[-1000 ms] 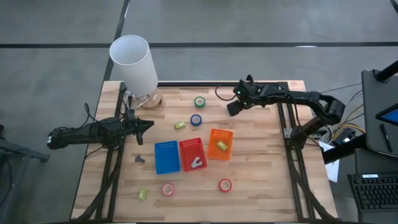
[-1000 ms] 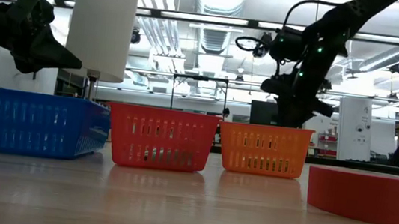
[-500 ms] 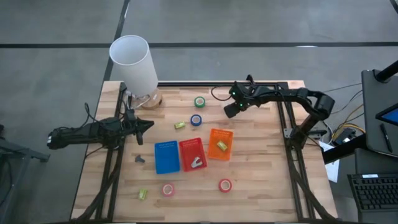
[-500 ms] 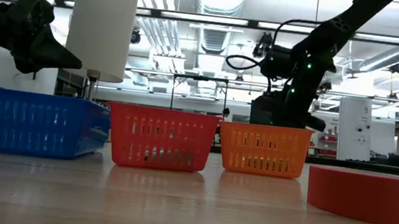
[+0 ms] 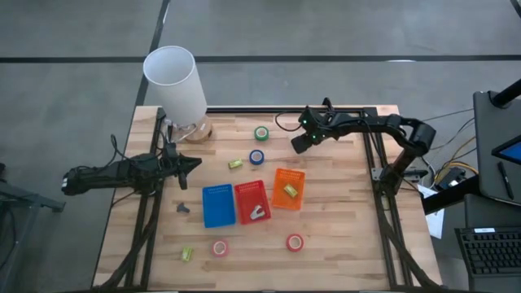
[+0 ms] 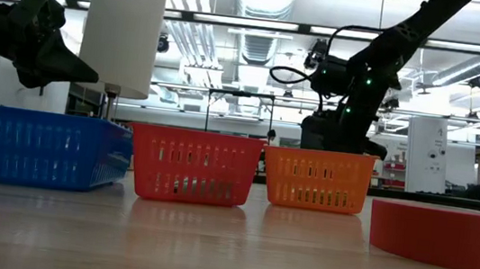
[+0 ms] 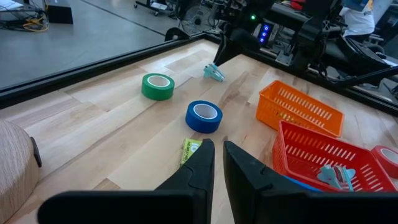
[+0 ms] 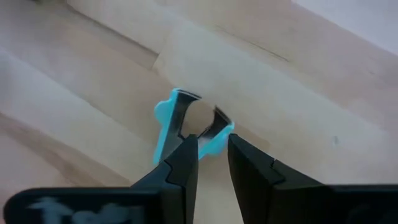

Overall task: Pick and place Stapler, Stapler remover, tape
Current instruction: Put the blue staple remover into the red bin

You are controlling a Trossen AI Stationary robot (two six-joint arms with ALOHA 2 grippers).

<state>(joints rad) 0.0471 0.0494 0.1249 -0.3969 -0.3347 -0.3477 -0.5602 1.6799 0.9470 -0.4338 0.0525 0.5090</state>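
The right gripper (image 5: 298, 143) hangs low over the far part of the table (image 5: 342, 220), just right of the green tape roll (image 5: 261, 133); in the right wrist view its fingers (image 8: 180, 165) stand slightly parted directly over a light-blue staple remover (image 8: 186, 124) lying on the wood, not closed on it. The left gripper (image 5: 195, 163) waits at the left side, near the white cylinder (image 5: 175, 81), its fingers almost together and empty. The blue tape roll (image 5: 257, 156) lies just near of the green one; two pinkish-red rolls (image 5: 220, 247) and (image 5: 295, 242) lie at the near edge. Blue (image 5: 217, 204), red (image 5: 251, 202) and orange (image 5: 288, 189) baskets stand mid-table; the red one holds a pale-blue tool (image 7: 333, 176).
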